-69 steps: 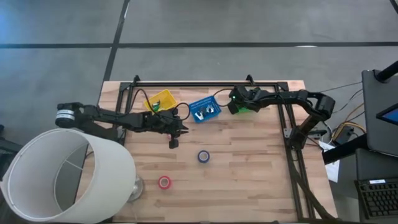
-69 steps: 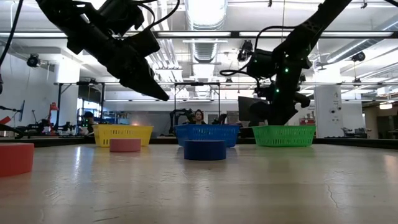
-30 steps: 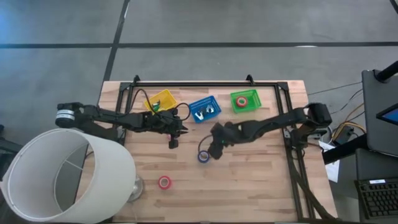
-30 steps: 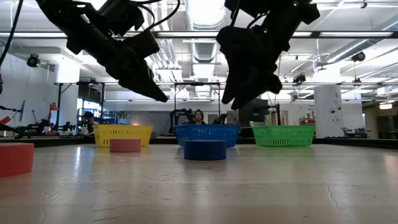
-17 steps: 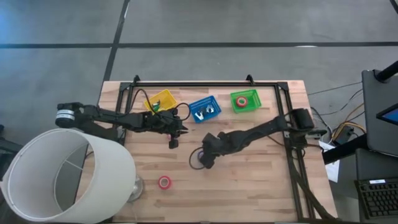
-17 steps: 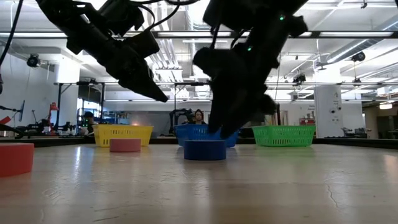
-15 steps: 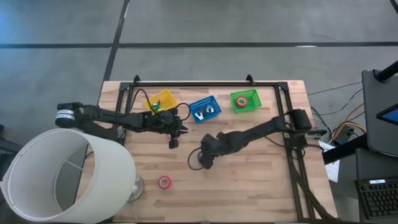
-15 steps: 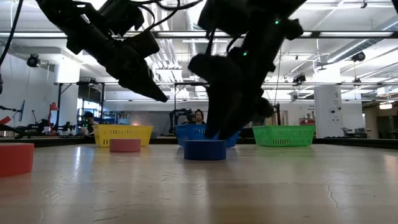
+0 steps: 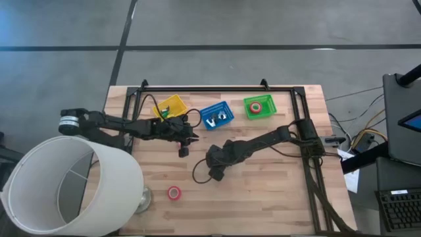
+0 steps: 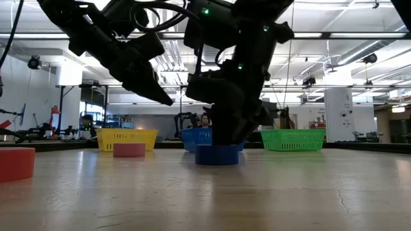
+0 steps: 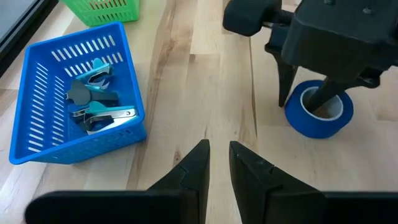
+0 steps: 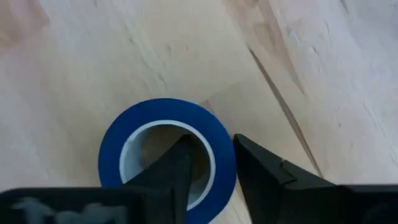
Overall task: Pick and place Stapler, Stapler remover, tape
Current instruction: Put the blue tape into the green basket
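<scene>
Right gripper (image 12: 208,163) down at the blue tape roll (image 12: 168,151) near the middle of the table (image 9: 276,191), fingers slightly parted and straddling the roll's wall: one finger (image 12: 177,163) inside the hollow centre, the other outside against the rim. Roll flat on the wood, not lifted. Not clear whether the fingers press the wall yet.

Left gripper (image 11: 216,163) hovering above the table toward the far-left part, fingers nearly together with a narrow gap, holding nothing; blue roll and right gripper seen ahead of it in its wrist view.

Along the far edge, three baskets in a row: yellow basket (image 9: 170,105), blue basket (image 9: 216,115) holding staple removers (image 11: 96,99), green basket (image 9: 259,107) holding a pink-red tape roll (image 9: 258,106). Another pink-red tape roll (image 9: 173,193) flat near the near edge, left of centre, well apart from the blue roll. A further pink-red roll (image 10: 129,149) on the wood below the left gripper, in front of the yellow basket in the low view.
</scene>
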Tool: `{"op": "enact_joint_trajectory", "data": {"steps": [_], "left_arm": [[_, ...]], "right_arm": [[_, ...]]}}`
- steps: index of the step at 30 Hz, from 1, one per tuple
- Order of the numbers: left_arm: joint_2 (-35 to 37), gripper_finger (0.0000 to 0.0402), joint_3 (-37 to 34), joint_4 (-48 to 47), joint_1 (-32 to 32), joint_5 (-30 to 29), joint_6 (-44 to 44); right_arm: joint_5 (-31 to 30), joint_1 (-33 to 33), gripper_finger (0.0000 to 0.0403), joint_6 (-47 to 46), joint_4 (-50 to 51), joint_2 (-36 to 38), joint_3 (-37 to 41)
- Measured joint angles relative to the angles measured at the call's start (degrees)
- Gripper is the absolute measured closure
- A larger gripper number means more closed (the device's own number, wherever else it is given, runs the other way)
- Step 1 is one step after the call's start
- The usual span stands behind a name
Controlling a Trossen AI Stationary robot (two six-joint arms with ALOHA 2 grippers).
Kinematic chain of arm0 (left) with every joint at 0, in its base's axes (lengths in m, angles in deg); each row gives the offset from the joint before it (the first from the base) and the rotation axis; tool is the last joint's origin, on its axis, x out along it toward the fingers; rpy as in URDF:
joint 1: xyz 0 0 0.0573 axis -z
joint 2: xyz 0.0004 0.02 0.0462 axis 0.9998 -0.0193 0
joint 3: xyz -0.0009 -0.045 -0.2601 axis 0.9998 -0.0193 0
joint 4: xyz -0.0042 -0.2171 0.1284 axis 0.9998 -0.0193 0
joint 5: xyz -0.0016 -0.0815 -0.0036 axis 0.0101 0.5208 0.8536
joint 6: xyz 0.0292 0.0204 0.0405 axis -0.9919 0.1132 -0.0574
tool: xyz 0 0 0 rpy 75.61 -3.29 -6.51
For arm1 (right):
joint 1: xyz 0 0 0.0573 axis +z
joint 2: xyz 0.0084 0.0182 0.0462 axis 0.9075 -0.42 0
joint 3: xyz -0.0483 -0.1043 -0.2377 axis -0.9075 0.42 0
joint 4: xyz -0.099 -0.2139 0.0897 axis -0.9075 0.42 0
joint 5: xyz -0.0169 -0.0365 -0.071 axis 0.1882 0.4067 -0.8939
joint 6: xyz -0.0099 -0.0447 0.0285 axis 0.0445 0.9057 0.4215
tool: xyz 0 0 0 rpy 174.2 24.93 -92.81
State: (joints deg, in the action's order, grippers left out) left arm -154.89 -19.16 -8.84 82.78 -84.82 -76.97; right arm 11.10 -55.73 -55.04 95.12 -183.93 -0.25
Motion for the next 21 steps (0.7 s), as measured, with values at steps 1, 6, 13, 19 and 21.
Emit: {"op": "enact_joint_trajectory", "data": {"steps": [1,6,13,19,21], "left_arm": [[0.0,0.0337,0.0,-0.01,0.0,0.02,-0.02],[0.0,0.0337,0.0,0.01,0.0,0.02,-0.02],[0.0,0.0337,0.0,-0.01,0.0,0.02,-0.02],[0.0,0.0337,0.0,-0.04,0.0,0.02,-0.02],[0.0,0.0337,0.0,-0.04,-0.01,0.02,-0.02]], "right_arm": [[0.07,0.02,0.0298,0.17,0.57,0.09,-0.23],[0.48,-0.03,0.0357,2.01,6.8,1.05,-2.49],[-0.2,-0.51,0.0364,2.8,20.93,2.98,-4.3],[-5.96,-1.86,0.0344,1.47,32.91,6.86,-3.48],[-8.41,-2.8,0.0348,0.03,35.67,8.92,-2.82]]}}
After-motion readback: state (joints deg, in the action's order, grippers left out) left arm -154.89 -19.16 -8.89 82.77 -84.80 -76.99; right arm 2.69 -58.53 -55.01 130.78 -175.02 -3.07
